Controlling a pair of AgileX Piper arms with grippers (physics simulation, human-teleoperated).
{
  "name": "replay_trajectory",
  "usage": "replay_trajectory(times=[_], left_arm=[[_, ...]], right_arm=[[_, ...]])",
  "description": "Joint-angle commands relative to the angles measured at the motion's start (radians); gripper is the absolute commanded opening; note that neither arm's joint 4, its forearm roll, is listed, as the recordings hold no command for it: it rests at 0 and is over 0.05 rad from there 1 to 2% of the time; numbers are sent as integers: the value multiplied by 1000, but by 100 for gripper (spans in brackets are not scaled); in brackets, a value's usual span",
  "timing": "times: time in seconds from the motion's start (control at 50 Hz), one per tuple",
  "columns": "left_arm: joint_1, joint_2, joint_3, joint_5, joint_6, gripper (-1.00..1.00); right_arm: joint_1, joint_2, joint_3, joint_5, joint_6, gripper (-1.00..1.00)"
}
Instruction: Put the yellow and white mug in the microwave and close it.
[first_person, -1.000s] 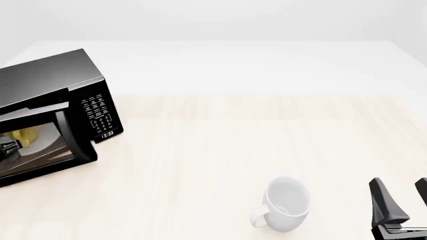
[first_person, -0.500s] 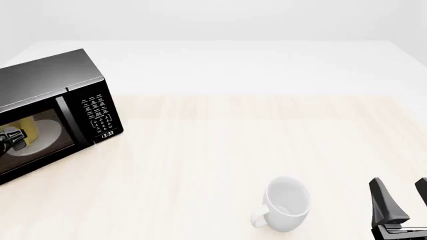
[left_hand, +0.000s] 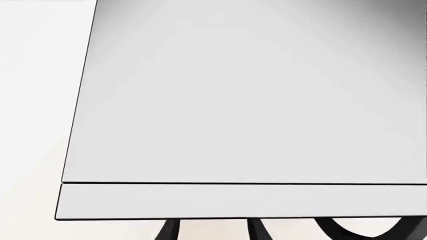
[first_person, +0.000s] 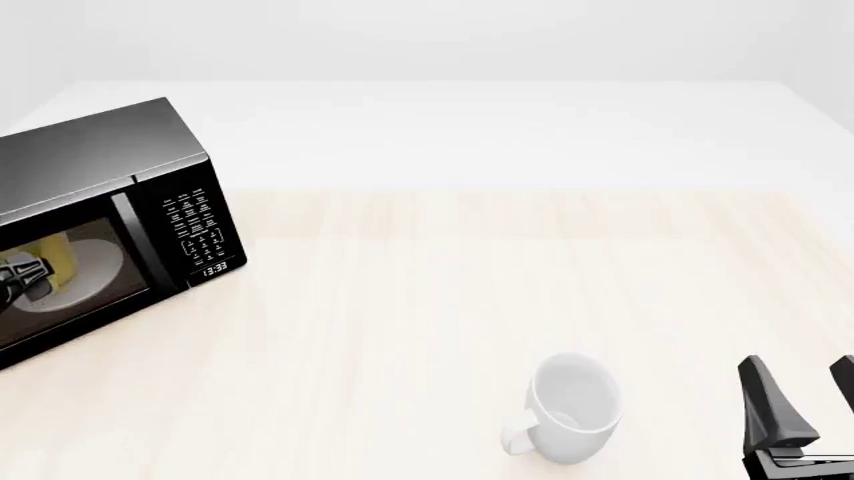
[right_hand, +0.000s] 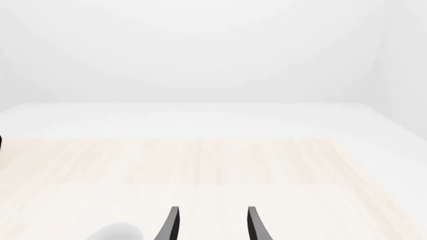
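Note:
The black microwave (first_person: 107, 150) stands at the far left with its door shut. Through the door glass I see the yellow and white mug (first_person: 60, 250) on the white turntable plate (first_person: 94, 280). My left gripper (first_person: 20, 278) is right at the door front at the frame's left edge. In the left wrist view a glossy grey microwave panel (left_hand: 253, 100) fills the picture, and the left gripper (left_hand: 210, 231) shows spread, empty fingertips. My right gripper (first_person: 807, 400) is open and empty at the front right; it also shows in the right wrist view (right_hand: 210, 225).
An all-white mug (first_person: 574, 405) lies tilted on the light wooden table (first_person: 441, 290), just left of my right gripper; its rim shows in the right wrist view (right_hand: 117, 232). The keypad and clock display (first_person: 200, 230) face the table's middle.
One second ago the microwave door stood partly open with my left gripper at it. It swung shut by half a second ago. Nothing has moved since; the right arm stayed still.

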Motion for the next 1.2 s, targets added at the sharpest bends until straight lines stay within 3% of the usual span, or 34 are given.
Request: replay_trajectory(times=[0.02,0.26,0.82,1.2], left_arm=[[26,54,0,-24,-32,100],[0,-78,112,-11,-29,100],[-32,-389,115,112,-20,100],[-11,-615,124,241,39,100]], right_arm=[[0,0,0,0,0,100],[0,0,0,0,0,100],[0,0,0,0,0,100],[0,0,0,0,0,100]])
